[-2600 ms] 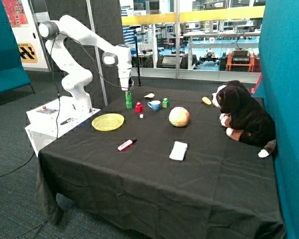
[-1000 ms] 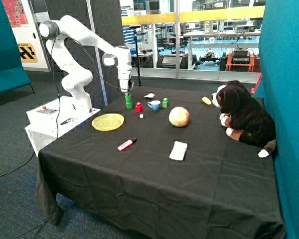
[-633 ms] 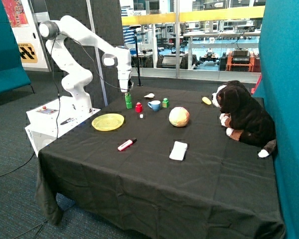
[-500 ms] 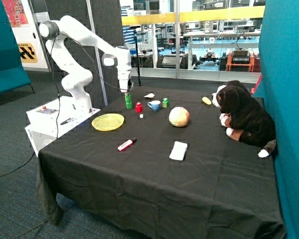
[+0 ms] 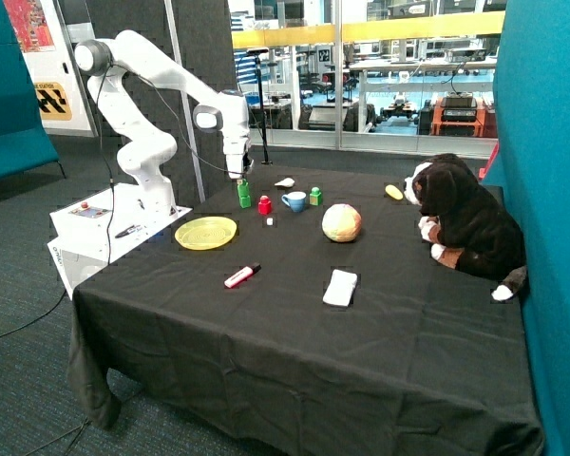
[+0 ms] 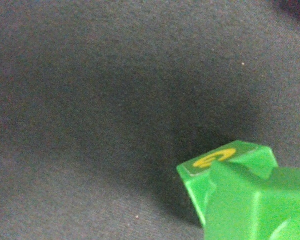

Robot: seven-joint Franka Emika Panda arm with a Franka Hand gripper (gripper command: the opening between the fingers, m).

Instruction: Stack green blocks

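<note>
My gripper (image 5: 239,177) hangs just above two stacked green blocks (image 5: 244,195); third green block (image 5: 315,196) beyond the blue cup (image 5: 294,201); jaw state I cannot tell.

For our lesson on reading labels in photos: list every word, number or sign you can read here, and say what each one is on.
"G", a yellow mark that seems to read so, on the green block below the gripper.
Black and yellow sign on the wall behind the arm: too small to read.
Red poster above it: unreadable.
Small sign behind the window: digits too blurred to read.
</note>
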